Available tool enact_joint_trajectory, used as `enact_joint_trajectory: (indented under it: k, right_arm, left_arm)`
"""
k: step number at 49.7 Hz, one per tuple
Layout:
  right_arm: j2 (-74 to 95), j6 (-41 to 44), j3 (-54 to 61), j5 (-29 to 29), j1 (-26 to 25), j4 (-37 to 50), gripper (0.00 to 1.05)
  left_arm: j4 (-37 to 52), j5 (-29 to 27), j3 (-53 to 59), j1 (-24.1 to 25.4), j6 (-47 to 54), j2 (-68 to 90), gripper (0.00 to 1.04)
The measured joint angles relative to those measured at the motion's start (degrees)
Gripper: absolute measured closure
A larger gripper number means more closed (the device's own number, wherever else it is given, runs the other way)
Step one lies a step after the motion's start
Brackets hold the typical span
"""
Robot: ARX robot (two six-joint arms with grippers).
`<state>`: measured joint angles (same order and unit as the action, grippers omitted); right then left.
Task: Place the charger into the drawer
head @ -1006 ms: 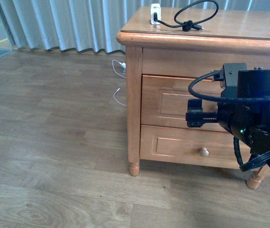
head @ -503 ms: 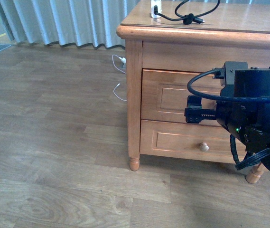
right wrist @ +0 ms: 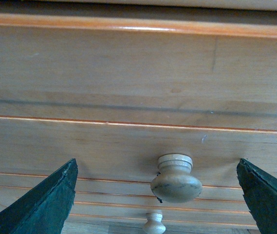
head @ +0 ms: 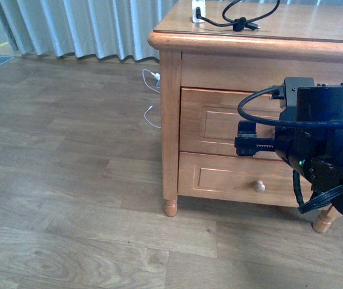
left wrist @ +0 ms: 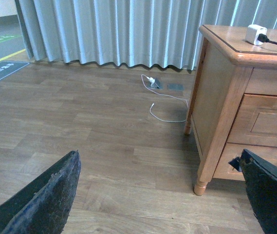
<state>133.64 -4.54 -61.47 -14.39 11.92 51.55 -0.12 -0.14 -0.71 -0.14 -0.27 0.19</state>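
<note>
The charger (head: 198,11), a white adapter with a looped black cable (head: 248,13), lies on top of the wooden cabinet (head: 168,120); the adapter also shows in the left wrist view (left wrist: 255,33). The upper drawer (head: 213,123) is shut. My right gripper (right wrist: 158,195) is open, right in front of the drawer front (right wrist: 104,141), with its fingers either side of the pale round knob (right wrist: 176,178) and not touching it. My left gripper (left wrist: 157,195) is open and empty, high over the floor to the left of the cabinet, and does not show in the front view.
The lower drawer (head: 231,180) with its own knob (head: 259,186) is shut below. A thin white cable with a plug (left wrist: 163,99) lies on the wood floor by the grey curtain (left wrist: 119,29). The cabinet leg (head: 170,208) stands at the front left corner.
Compared with a second ago the cabinet sits slightly higher and nearer in the front view. Over the last half second nothing has visibly moved.
</note>
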Motion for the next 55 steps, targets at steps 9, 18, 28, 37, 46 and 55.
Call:
enact_joint_trajectory:
  k: [9,18,28,37,46,55]
  right_arm:
    - [0.6,0.0,-0.4,-0.5,0.0,-0.4,0.21]
    - [0.7,0.0,-0.5,-0.5,0.0,-0.4,0.57]
    - [0.7,0.2,-0.5,-0.6,-0.1,-0.4,0.81]
    - [0.7,0.2,-0.5,-0.4,-0.1,-0.4,0.81]
    - [-0.2,-1.0,0.9,1.0,-0.3,-0.5,0.81]
    - [-4.9,-2.2,7.0,2.3,-0.2,-2.0,0.82]
  left_arm:
    - [0.0,0.0,0.0,0.0,0.0,0.0,0.06]
    - [0.0,0.0,0.0,0.0,0.0,0.0,0.06]
    - [0.0,0.0,0.0,0.0,0.0,0.0,0.06]
    - [0.0,0.0,0.0,0.0,0.0,0.0,0.06]
    - [0.0,0.0,0.0,0.0,0.0,0.0,0.06]
    - [0.0,0.0,0.0,0.0,0.0,0.0,0.06]
